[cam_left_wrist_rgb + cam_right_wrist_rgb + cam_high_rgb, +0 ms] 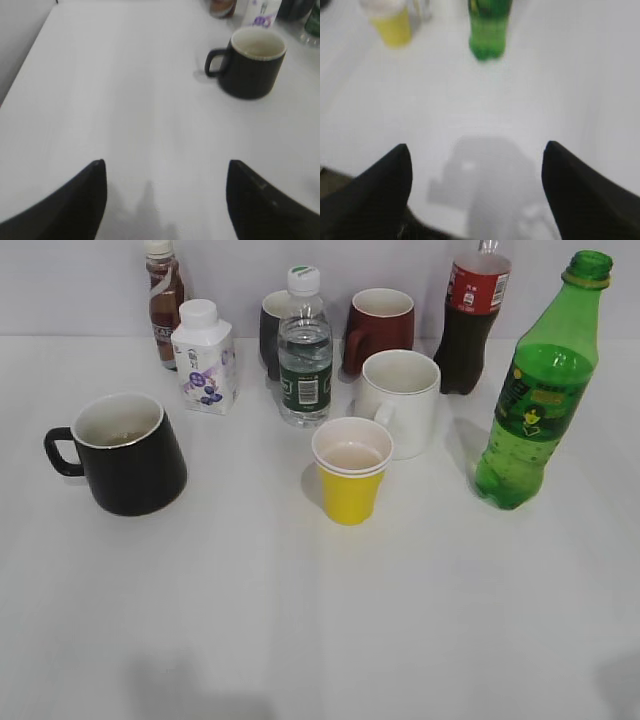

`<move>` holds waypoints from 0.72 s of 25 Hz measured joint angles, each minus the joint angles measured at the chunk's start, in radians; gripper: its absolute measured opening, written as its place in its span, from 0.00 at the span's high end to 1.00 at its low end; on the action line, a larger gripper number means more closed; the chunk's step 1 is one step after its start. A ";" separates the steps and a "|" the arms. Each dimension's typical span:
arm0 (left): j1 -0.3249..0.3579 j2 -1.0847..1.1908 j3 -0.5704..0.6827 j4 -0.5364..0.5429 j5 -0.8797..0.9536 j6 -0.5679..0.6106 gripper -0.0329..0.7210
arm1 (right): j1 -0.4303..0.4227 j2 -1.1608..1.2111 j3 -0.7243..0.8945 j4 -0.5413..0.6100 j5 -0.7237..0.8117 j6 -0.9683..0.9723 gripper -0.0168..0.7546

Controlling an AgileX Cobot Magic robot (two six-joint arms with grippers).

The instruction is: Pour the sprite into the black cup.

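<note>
Green sprite (538, 405) — black cup (128, 453), white inside — yellow cup (351, 480)

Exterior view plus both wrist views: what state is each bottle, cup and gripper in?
Sprite bottle: upright, capped, untouched.
Black cup: upright, free.
Yellow paper cup: upright.
White mug: upright.
Water bottle: upright, capped.
Left gripper: jaws open, empty.
Right gripper: jaws open, empty.

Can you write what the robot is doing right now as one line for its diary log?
stage: before grasp | left gripper: open, empty | right gripper: open, empty | sprite: upright, capped | black cup: upright, untouched
</note>
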 joint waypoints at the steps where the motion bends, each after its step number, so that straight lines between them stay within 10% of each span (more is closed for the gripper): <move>1: 0.000 -0.019 0.012 0.001 0.016 0.000 0.20 | 0.000 -0.042 0.016 -0.007 0.017 0.016 0.21; 18: 0.000 -0.061 0.109 -0.001 -0.111 0.044 0.31 | 0.000 -0.211 0.182 -0.037 -0.121 0.039 0.22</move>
